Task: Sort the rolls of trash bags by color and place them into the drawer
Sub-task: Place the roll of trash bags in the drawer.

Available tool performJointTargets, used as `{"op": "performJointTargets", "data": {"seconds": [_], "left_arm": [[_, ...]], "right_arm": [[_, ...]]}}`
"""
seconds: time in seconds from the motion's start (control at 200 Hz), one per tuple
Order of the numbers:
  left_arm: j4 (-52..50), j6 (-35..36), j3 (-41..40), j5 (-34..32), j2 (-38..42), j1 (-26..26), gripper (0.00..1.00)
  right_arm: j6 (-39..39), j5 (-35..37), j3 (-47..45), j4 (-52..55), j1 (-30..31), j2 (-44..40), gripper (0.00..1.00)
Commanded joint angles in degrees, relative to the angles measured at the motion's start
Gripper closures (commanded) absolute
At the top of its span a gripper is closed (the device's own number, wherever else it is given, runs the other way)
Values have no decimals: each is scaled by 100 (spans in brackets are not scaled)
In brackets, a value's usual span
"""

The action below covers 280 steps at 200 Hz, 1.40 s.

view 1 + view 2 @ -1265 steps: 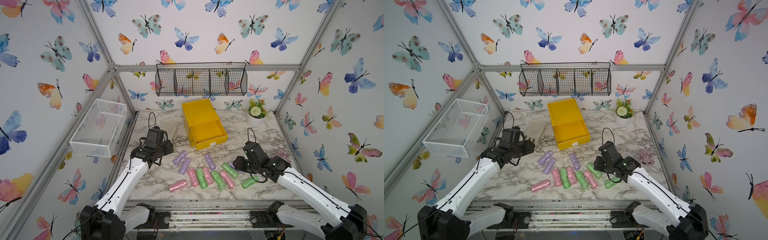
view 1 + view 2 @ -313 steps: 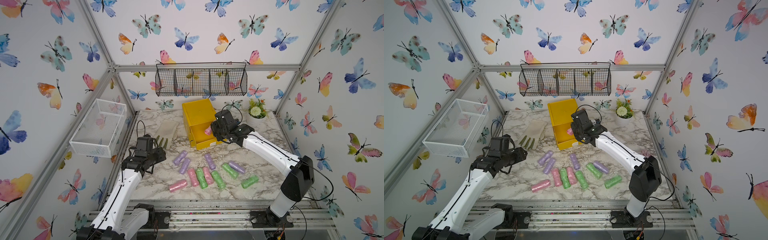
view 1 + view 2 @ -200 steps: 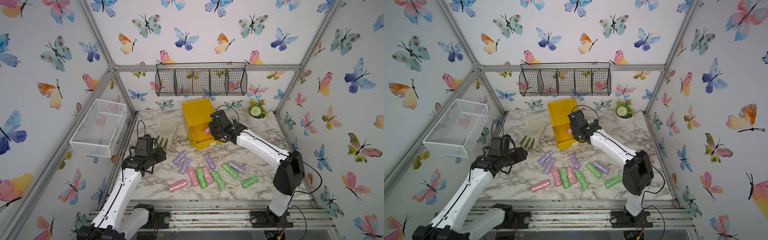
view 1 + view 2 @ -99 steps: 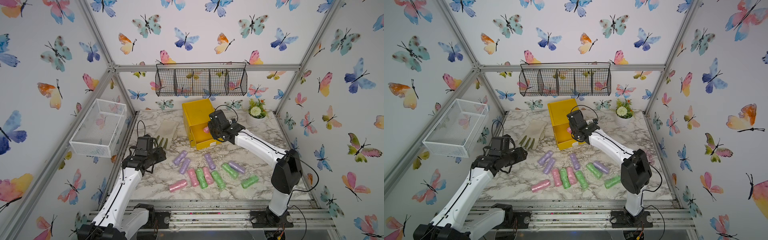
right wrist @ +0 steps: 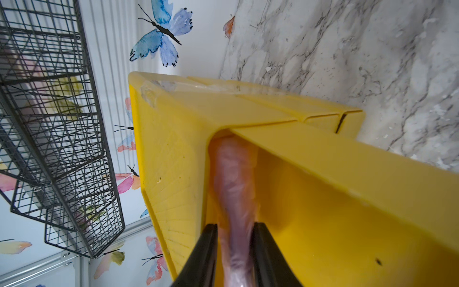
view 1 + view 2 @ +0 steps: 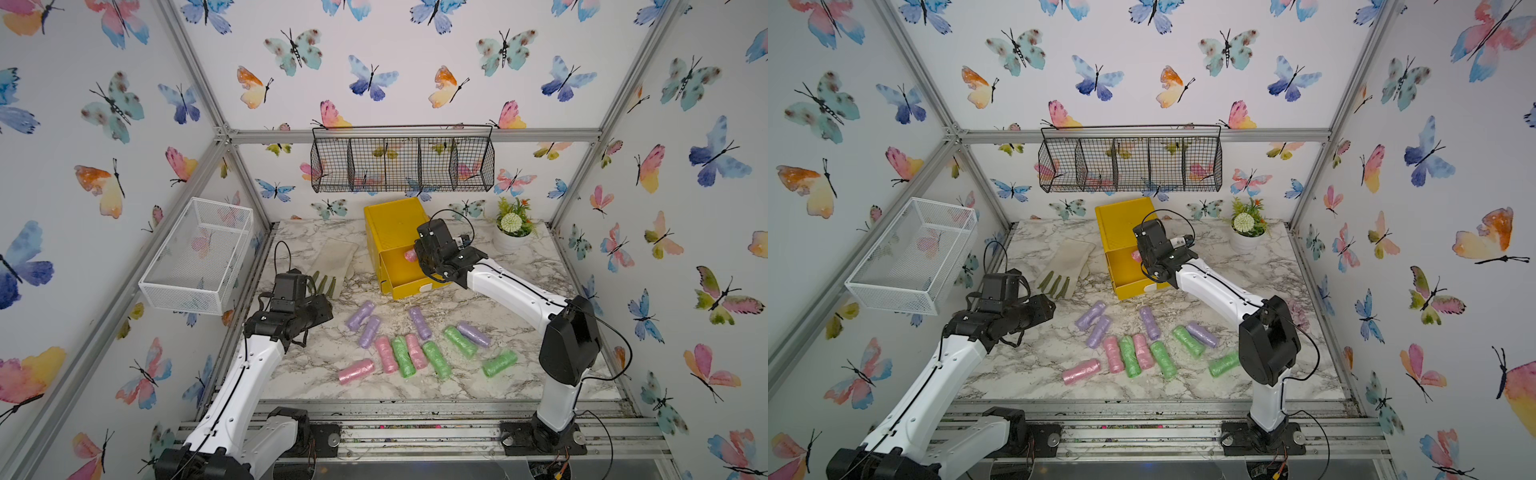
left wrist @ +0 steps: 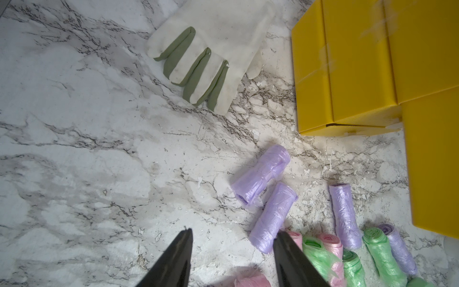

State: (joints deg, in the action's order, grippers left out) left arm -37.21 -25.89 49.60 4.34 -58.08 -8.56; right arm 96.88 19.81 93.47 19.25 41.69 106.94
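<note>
Top views both show a marble desk point(image 6: 309, 384) closed in by walls point(image 6: 374, 79) with butterfly paper. On the desk stands the yellow drawer point(image 6: 392, 230), with one tray pulled out. The right tool point(image 5: 234, 226) is over this tray, jaws closed narrowly on a pink roll point(image 5: 233, 179) that reaches inside. In front of the drawer lie the rolls of trash bags point(image 6: 402, 358) – purple, pink and green. Left of the drawer lies a pale glove point(image 6: 334, 259), and further that way the left tool point(image 7: 233, 232) hovers half open, holding nothing. Above the drawer hangs a black wire basket point(image 6: 401, 166).
</note>
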Motion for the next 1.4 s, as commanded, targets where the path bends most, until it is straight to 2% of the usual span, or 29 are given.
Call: {"op": "performJointTargets", "data": {"seconds": [0.0, 0.526, 0.961, 1.081, 1.241, 1.396], "left_arm": [[-98, 80, 142, -30, 7, 48, 42], [-280, 92, 267, -51, 117, 78, 42], [-305, 12, 295, 40, 115, 82, 42], [-331, 14, 313, 106, 102, 82, 42], [-356, 100, 295, 256, 96, 78, 43], [-447, 205, 202, 413, 91, 73, 43]], "right_arm": [[-56, 75, 134, -194, -47, 151, 67], [-279, -3, 120, -247, -64, -220, 62], [-988, 75, -654, -174, -63, -1606, 57], [-1461, 192, -967, -234, -58, -2078, 57], [-2624, 357, -1660, -696, -65, -2827, 54], [-3912, -149, -2653, -1547, -193, -3706, 48]]}}
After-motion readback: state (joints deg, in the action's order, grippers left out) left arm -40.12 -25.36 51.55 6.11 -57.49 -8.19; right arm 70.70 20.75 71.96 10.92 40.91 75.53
